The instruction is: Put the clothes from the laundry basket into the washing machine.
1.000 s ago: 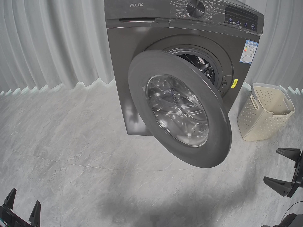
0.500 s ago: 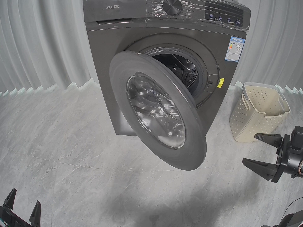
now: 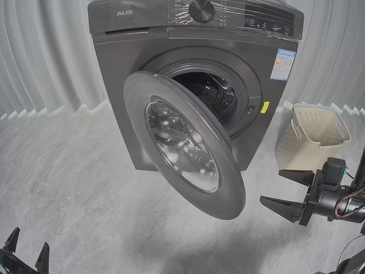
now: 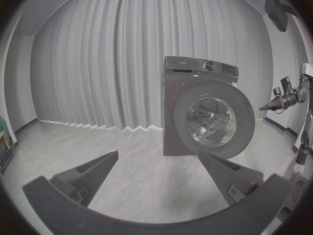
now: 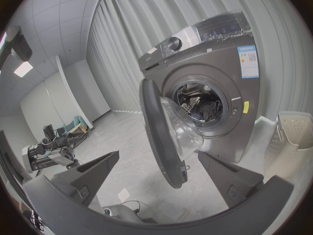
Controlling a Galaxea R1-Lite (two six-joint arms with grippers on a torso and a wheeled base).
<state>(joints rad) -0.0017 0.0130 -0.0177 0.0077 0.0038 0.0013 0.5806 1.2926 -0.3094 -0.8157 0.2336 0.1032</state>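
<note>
Well, the dark clothes lie bunched inside the washing machine drum. I judge them soft and light, best pinched at a raised fold. The laundry basket stands just beside the machine on a smooth grey floor, with a pleated curtain behind. My right gripper and left gripper both hang spread apart, holding nothing.

We see a large staged test room rather than a real home laundry. The washer stands on a wide grey stone-tile floor before a long pleated curtain, with plastic film on its panel. The ceiling has office panels and a flat lamp.
</note>
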